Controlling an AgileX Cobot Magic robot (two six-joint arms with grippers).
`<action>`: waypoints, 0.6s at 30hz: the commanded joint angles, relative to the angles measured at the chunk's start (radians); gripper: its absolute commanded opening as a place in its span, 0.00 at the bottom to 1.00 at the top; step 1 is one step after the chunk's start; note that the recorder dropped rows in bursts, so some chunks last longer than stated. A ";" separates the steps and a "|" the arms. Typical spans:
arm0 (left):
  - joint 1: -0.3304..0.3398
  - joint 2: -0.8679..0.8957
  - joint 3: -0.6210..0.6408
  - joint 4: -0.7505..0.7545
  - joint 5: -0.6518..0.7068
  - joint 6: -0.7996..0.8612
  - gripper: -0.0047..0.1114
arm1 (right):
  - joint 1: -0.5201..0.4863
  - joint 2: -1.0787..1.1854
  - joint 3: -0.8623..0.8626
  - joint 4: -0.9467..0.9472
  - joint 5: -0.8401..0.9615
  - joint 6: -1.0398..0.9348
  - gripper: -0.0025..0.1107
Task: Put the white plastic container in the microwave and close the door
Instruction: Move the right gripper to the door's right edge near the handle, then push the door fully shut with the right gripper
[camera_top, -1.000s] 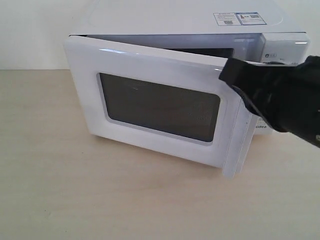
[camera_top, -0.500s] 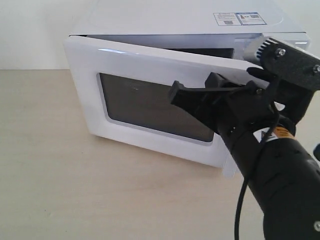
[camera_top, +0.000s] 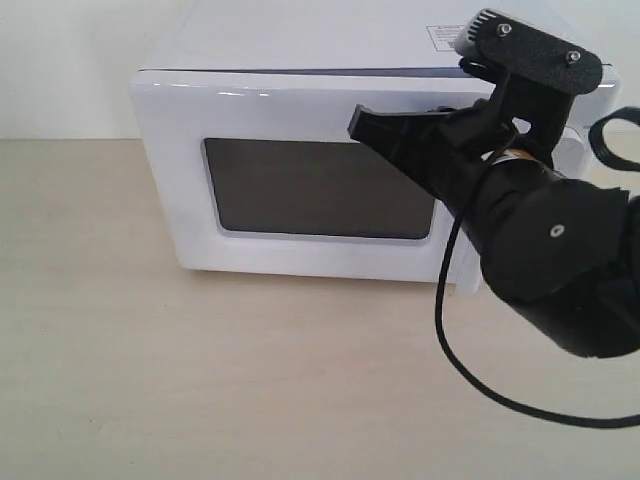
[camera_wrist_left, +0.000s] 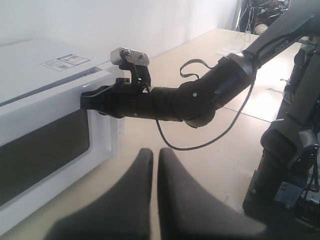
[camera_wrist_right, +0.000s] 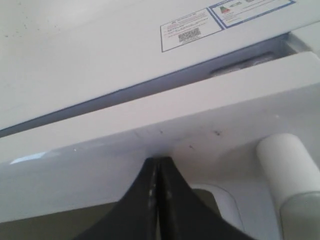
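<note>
White microwave (camera_top: 290, 45): one, directly ahead of the right gripper (camera_wrist_right: 159, 161).
Door (camera_top: 280, 115): one, flush with the body, touching that gripper's tips.
Grippers: two we count; right pressed together, empty; left gripper (camera_wrist_left: 152, 156) together too, well back.
Stickers (camera_wrist_right: 190, 29): two, beyond the right tips.
Container: hidden from us.

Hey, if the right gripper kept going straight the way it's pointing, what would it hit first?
The door: the shut right gripper already seems to touch its white face just above the dark window, beside the handle.
</note>
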 joint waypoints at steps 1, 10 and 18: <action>-0.009 -0.006 0.004 0.003 0.005 -0.009 0.08 | -0.053 0.001 -0.029 -0.006 0.076 -0.066 0.02; -0.009 -0.006 0.004 0.003 0.005 -0.009 0.08 | -0.063 0.009 -0.049 -0.011 0.073 -0.096 0.02; -0.009 -0.006 0.004 0.003 0.009 -0.012 0.08 | -0.102 0.025 -0.120 -0.002 0.141 -0.185 0.02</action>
